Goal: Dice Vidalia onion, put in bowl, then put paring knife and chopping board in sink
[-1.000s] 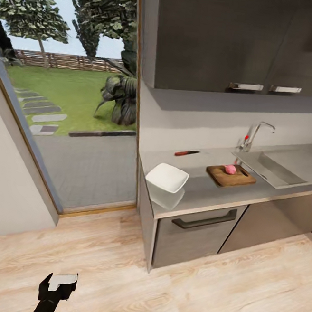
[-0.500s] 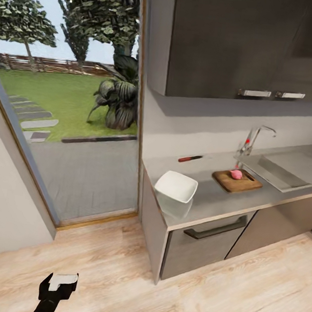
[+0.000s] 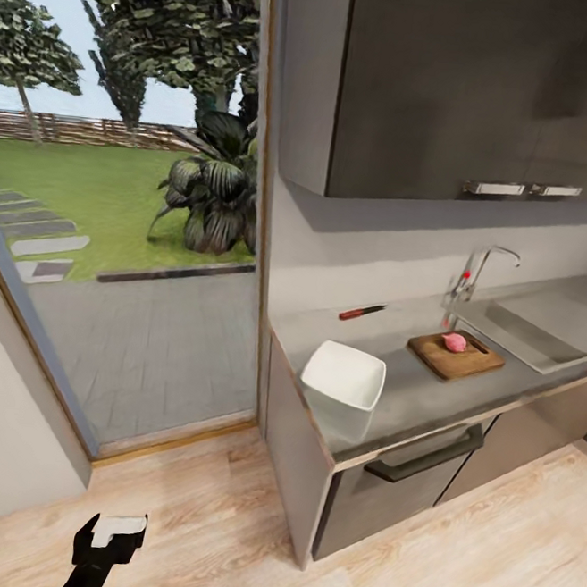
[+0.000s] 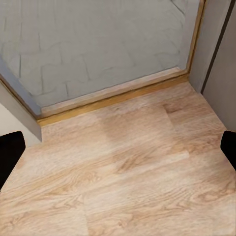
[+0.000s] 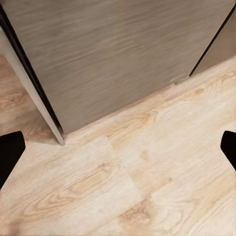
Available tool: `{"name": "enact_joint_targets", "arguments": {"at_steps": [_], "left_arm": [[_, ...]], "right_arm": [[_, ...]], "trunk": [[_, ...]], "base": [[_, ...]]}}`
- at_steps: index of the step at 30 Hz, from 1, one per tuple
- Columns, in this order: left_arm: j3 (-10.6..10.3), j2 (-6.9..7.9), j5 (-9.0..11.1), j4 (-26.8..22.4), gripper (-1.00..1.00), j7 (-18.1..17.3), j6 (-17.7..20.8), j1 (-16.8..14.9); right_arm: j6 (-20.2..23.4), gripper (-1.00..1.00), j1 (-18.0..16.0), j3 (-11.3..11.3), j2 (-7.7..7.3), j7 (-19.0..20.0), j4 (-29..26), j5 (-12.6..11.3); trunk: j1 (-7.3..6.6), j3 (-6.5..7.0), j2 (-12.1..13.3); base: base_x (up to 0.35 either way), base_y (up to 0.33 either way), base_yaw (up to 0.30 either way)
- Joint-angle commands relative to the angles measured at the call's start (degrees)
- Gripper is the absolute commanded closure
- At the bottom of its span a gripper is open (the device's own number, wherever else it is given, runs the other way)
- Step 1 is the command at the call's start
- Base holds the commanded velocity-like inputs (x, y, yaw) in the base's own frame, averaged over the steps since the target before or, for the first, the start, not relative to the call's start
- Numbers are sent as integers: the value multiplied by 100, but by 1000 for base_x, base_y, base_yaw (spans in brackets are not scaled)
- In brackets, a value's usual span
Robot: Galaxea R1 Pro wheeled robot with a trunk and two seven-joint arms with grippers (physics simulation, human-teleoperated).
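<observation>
Paring knife (image 3: 362,313) lies far on the bench (image 3: 428,392), handle left, ahead-right of the left arm. Left gripper (image 4: 118,147) and right gripper (image 5: 118,147) both spread, empty.

We see sink (image 3: 541,328) cut by frame edge | paring knife (image 3: 362,313) blade too small to resolve

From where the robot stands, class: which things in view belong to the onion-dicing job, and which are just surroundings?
Belonging to the job:
Vidalia onion, resting on the chopping board
paring knife on the countertop
bowl
sink

Just surroundings:
wall cupboards
drawer handle
garden plant outside
wooden floor
</observation>
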Motion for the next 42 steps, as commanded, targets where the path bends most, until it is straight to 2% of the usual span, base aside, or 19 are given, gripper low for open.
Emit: {"name": "enact_joint_targets", "arguments": {"at_steps": [1,15,22,34,42], "left_arm": [[-49,-2,1,14,-100,37,-24,-8],[-51,-4,-1,15,-100,37,-24,-8],[-50,-4,-1,14,-100,37,-24,-8],[-54,-4,0,16,-100,37,-24,-8],[-55,-4,1,17,-100,37,-24,-8]], "right_arm": [[-20,-100,-7,48,-5,-45,14,-31],[-25,-100,-7,48,-5,-45,54,-33],[-24,-100,-7,48,-5,-45,54,-36],[-25,-100,-6,48,-5,-45,54,-33],[-23,-100,-7,48,-5,-47,71,-33]], "trunk": [[6,-3,-11],[6,122,-11],[6,129,-11],[6,163,-11],[6,195,-11]], "base": [[128,117,-118],[23,21,-118],[0,0,-51],[6,6,-238],[150,107,-185]]}}
